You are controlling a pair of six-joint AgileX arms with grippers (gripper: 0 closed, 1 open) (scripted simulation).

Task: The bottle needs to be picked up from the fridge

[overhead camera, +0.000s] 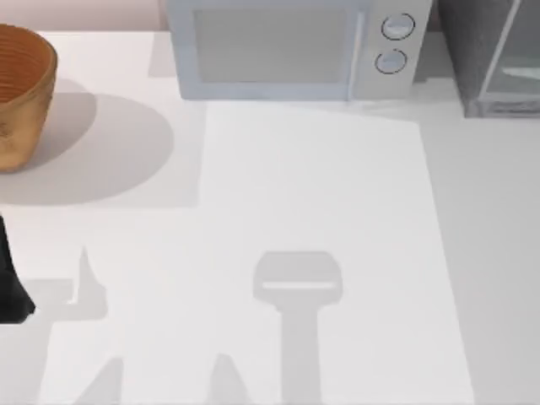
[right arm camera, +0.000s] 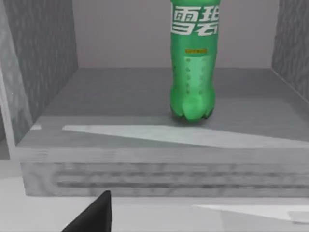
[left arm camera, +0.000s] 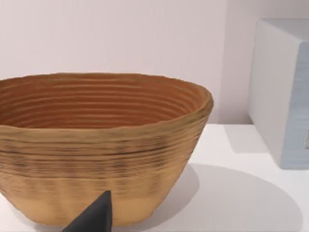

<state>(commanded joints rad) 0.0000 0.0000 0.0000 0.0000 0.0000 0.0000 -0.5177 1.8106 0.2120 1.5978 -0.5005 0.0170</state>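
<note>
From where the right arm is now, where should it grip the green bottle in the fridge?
Grip the green bottle around its slim mid-body, below the label. It stands upright on the fridge floor with walls to either side, so coming in level through the open front looks best, fingers straddling it sideways.

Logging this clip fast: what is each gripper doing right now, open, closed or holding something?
Left gripper: facing the basket, cannot be told.
Right gripper: in front of the fridge, facing the bottle, cannot be told.
</note>
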